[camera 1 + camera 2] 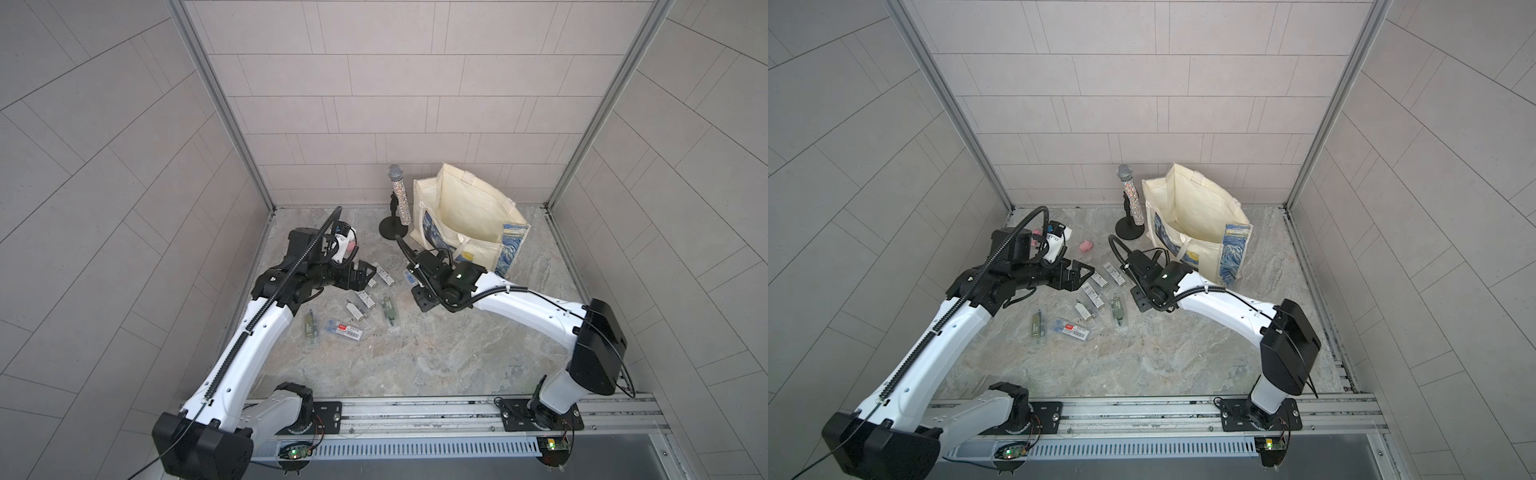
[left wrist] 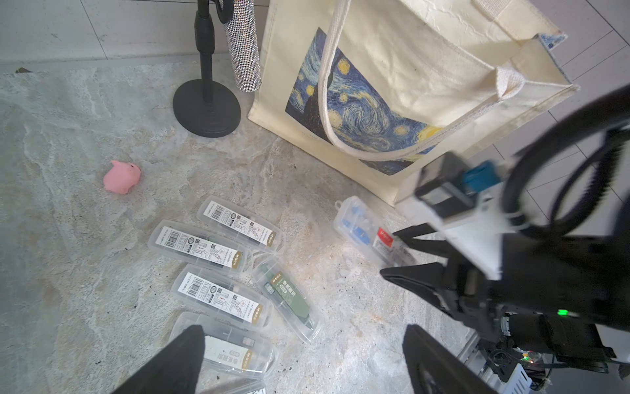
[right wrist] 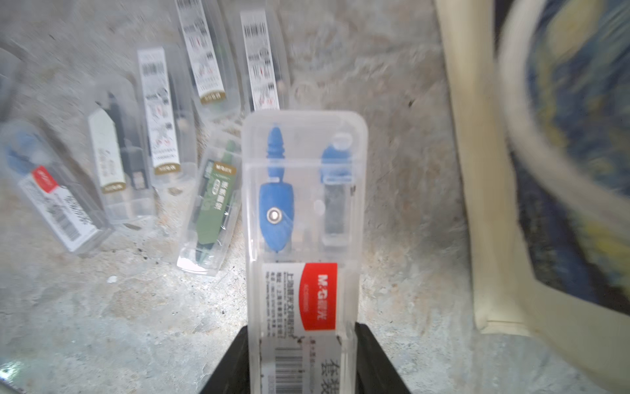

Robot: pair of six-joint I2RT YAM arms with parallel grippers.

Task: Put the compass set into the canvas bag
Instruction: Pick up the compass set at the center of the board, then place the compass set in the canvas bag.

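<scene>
the right gripper (image 3: 301, 327) was clamped on one end of the compass set (image 3: 303, 211), a clear case with a blue compass inside that stuck out ahead of the jaws. whether it had cleared the floor i could not tell. the bag (image 1: 461, 203) stood open-mouthed just beside that hand. the left gripper (image 2: 301, 329) hung wide open and empty over the other cases (image 2: 201, 245). the step looked like the carry. next it called for lifting above the bag's rim, then releasing inside.
</scene>
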